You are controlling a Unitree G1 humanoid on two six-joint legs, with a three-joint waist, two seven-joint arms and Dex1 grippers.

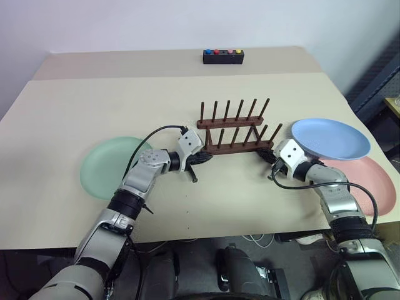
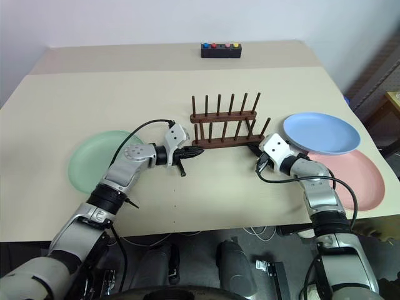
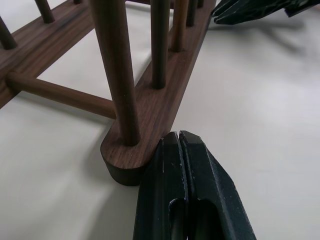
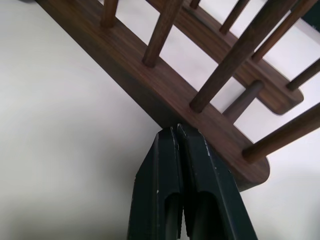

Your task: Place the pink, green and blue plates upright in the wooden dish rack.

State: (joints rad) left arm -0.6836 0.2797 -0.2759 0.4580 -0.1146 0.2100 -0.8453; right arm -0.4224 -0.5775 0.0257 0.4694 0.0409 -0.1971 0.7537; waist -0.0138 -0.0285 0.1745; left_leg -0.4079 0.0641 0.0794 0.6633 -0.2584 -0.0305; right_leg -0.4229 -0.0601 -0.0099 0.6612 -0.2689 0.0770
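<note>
The dark brown wooden dish rack (image 1: 236, 130) shows a fine streaked grain along its rails. Three plain round plates – one pale green (image 1: 107, 167), one light blue (image 1: 330, 138), one soft pink (image 1: 370, 182) – lie on the cream-beige bench (image 1: 94, 106). A small black box (image 1: 223, 57) carries blue, red, pink and yellow buttons.

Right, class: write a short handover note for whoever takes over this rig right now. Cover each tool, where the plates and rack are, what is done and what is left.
Left tool: shut, empty, tips at the near rail's end of the wooden dish rack.
Right tool: shut, empty, tips against the near rail by its other end.
Rack: mid-table, upright, no plates in it.
Green plate: flat on the table, to the robot's left.
Blue plate: to the robot's right, overlapping the pink plate.
Done: no plate racked.
Left: stand all three plates upright between the pegs.
</note>
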